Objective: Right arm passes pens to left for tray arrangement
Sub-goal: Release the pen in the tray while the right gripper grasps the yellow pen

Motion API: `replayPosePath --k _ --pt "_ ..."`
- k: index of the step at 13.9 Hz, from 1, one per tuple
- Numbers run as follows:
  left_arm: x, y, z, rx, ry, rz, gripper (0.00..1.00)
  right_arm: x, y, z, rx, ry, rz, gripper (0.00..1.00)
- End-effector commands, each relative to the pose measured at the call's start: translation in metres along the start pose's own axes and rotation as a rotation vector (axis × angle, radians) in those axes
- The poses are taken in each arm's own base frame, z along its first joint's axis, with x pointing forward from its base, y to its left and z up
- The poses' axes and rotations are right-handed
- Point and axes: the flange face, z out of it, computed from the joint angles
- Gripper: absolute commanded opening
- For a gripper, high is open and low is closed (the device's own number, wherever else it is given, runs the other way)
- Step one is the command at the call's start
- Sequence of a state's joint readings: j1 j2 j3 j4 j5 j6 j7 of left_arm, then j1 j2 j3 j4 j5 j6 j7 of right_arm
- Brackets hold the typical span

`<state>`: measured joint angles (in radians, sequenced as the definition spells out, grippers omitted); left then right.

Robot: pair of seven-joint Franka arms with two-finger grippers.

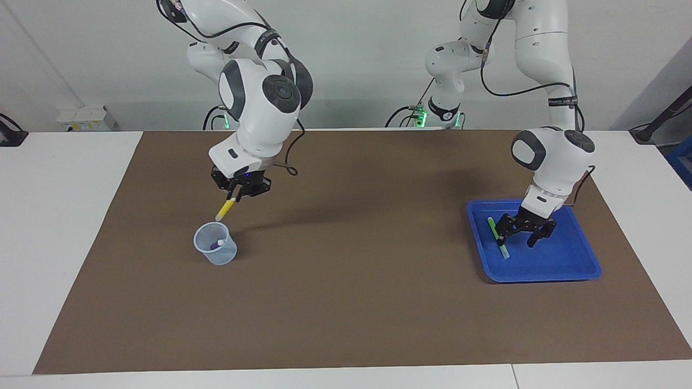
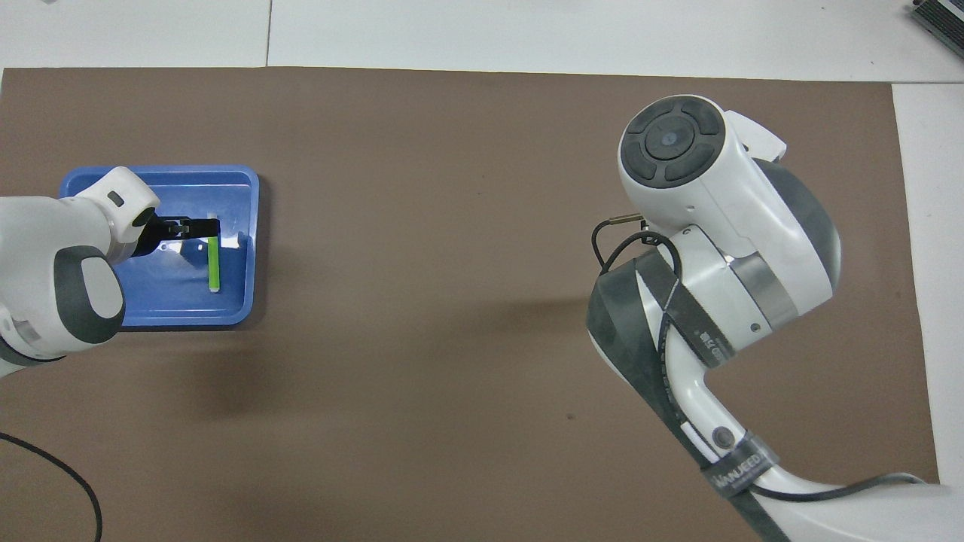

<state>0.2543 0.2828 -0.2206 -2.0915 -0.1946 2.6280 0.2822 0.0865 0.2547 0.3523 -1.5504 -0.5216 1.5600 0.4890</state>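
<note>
My right gripper [image 1: 234,194] is shut on the yellow pen [image 1: 225,209], which hangs slanted with its whitish end down, just above the translucent cup [image 1: 216,251]. The purple pen [image 1: 217,244] stands inside that cup. At the left arm's end of the table, the green pen [image 1: 498,236] [image 2: 214,265] lies flat in the blue tray [image 1: 565,260] [image 2: 162,301]. My left gripper [image 1: 517,237] [image 2: 202,226] hovers open low over the tray, one finger beside the green pen, holding nothing. In the overhead view the right arm hides its own gripper and the cup.
A brown mat [image 1: 357,281] covers most of the white table. The tray sits near the mat's edge at the left arm's end, the cup toward the right arm's end. A black cable [image 2: 45,467] hangs from the left arm.
</note>
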Motion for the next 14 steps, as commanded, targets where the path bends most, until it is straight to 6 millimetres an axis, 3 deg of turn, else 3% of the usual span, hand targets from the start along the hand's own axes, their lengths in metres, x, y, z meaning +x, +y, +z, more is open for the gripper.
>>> replayPosePath --k 1,4,6,8,10,14 --pt "-0.007 0.002 -0.001 0.005 -0.035 -0.025 0.99 -0.017 0.003 -0.025 -0.011 0.011 -0.065 0.00" --pt "-0.010 0.009 -0.002 -0.004 -0.086 -0.132 0.99 -0.035 -0.007 -0.051 0.047 0.001 -0.084 0.00" --pt "-0.012 0.013 -0.001 -0.005 -0.093 -0.157 0.99 -0.034 0.009 -0.067 0.173 -0.039 -0.045 0.00" --pt "-0.018 0.015 0.002 -0.005 -0.106 -0.158 0.99 -0.028 0.034 -0.061 0.235 -0.083 0.002 0.00" --pt "-0.022 0.022 0.004 -0.005 -0.114 -0.166 0.99 -0.026 0.041 -0.069 0.290 -0.091 0.016 0.00" --pt "-0.022 0.025 0.005 -0.007 -0.116 -0.162 0.99 -0.031 0.032 -0.081 0.398 -0.119 0.029 0.00"
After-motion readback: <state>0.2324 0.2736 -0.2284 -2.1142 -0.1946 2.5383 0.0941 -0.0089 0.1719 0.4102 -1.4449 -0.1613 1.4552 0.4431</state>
